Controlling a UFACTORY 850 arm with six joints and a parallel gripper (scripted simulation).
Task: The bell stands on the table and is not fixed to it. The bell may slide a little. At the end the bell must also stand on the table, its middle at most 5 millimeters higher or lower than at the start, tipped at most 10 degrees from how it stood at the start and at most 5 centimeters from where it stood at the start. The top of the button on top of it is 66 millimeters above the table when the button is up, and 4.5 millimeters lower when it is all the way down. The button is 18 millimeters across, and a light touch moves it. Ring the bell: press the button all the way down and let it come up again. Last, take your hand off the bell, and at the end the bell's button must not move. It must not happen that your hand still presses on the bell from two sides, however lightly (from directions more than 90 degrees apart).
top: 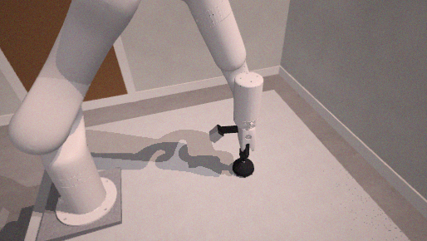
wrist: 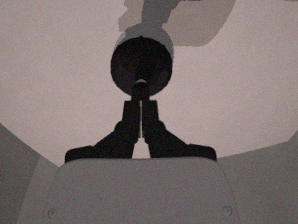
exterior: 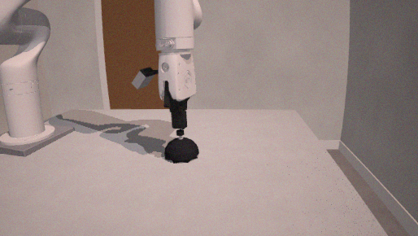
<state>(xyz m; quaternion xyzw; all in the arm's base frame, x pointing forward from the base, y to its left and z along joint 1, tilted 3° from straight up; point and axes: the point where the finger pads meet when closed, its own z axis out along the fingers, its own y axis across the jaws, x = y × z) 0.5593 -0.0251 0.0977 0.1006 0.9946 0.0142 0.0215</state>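
Black, dome-shaped bell (exterior: 181, 150) stands upright on the pale worktop (exterior: 252, 183), at about 3 o'clock from the arm's base plate (top: 117, 216) in the top view. Its small button (exterior: 180, 133) sits directly below the gripper (exterior: 179, 126), a narrow gap showing between them in the exterior view. Dark fingers are clenched together, grasping nothing, pointing straight down.

I see black bell (exterior: 181, 150), black fingers (exterior: 179, 115), white arm (top: 62, 104), pale grey table (exterior: 252, 183), brown door panel (exterior: 128, 53).
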